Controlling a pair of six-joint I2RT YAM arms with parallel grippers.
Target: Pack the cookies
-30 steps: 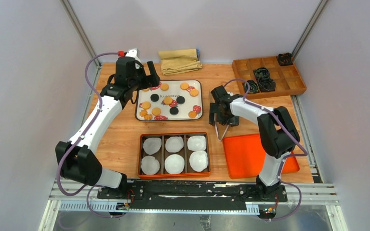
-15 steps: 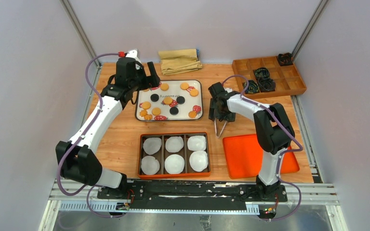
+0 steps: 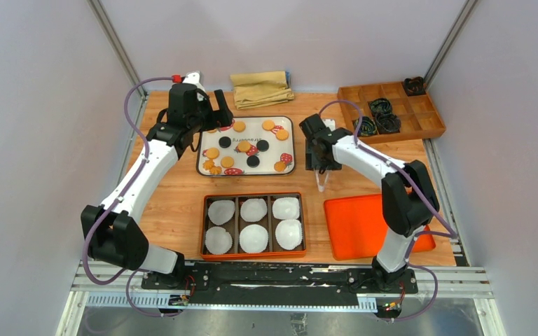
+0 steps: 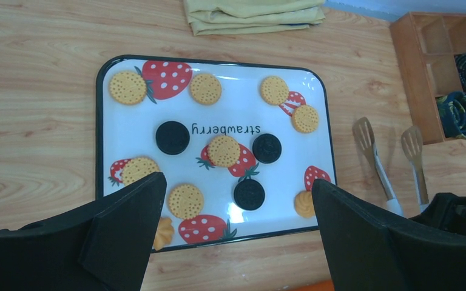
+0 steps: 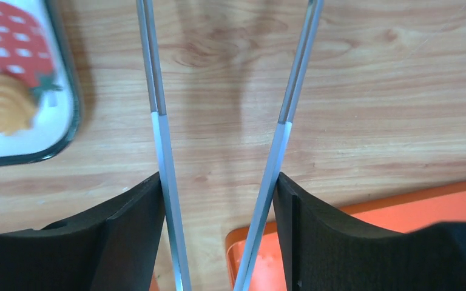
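Observation:
Several cookies, golden (image 4: 223, 150) and black (image 4: 172, 137), lie on the white strawberry tray (image 3: 245, 118). My left gripper (image 3: 214, 115) hovers open over the tray's left end; in the left wrist view its fingers (image 4: 127, 218) frame the tray's near edge, holding nothing. Right of the tray, my right gripper (image 3: 320, 166) points down at the table, part closed on the metal tongs (image 3: 320, 183). In the right wrist view both pads (image 5: 139, 212) press the tongs' two arms (image 5: 159, 133), which spread away from the gripper over bare wood.
An orange box (image 3: 253, 195) with several white paper liners sits at the near centre. Its flat orange lid (image 3: 364, 224) lies to the right. A folded tan cloth (image 3: 260, 87) is at the back, and a wooden divided box (image 3: 420, 129) at the back right.
My right gripper rose while its jaws closed on the tongs, drawing the two arms closer together. The left arm stayed still.

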